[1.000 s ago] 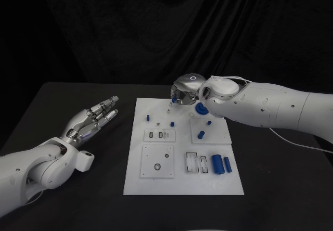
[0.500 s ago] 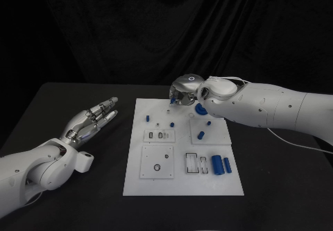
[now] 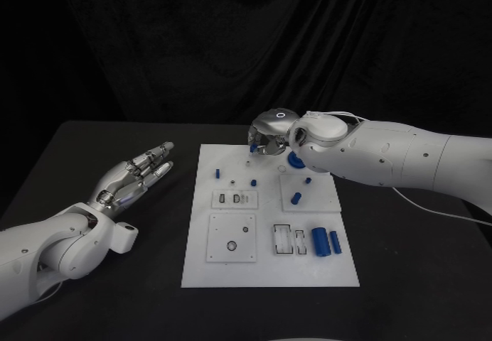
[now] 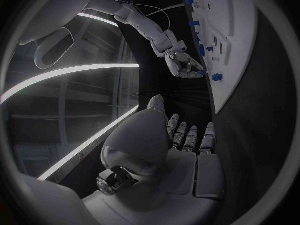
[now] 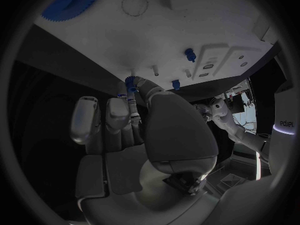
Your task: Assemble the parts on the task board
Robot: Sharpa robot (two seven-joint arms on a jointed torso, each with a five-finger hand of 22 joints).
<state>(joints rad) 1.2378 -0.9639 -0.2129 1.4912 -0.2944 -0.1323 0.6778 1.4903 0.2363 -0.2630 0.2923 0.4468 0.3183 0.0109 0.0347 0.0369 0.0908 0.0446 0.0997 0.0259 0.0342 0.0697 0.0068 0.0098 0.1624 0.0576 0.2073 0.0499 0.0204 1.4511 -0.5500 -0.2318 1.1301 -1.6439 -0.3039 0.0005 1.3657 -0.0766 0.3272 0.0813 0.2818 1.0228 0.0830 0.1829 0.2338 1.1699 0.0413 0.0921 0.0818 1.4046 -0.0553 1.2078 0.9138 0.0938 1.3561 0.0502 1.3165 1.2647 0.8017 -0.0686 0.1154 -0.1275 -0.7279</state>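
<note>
Right hand [image 3: 269, 136] pinches small blue part [image 5: 130, 82] over board [image 3: 269, 273] far edge. Left hand [image 3: 134, 176] spread, holding nothing. Several parts loose; assembly early.

My right robot hand [image 5: 147, 135] fills the middle of the frame, pinching a small blue part [image 5: 130, 83] at its fingertips against the edge of the white task board [image 5: 187, 30]. A blue toothed gear [image 5: 72, 0] lies on the board at the upper left, and a blue peg [image 5: 189, 54] stands on it right of centre.

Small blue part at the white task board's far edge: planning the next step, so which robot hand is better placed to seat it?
Right robot hand: it pinches the small blue part over the white task board. The left robot hand hovers open beside it.
</note>
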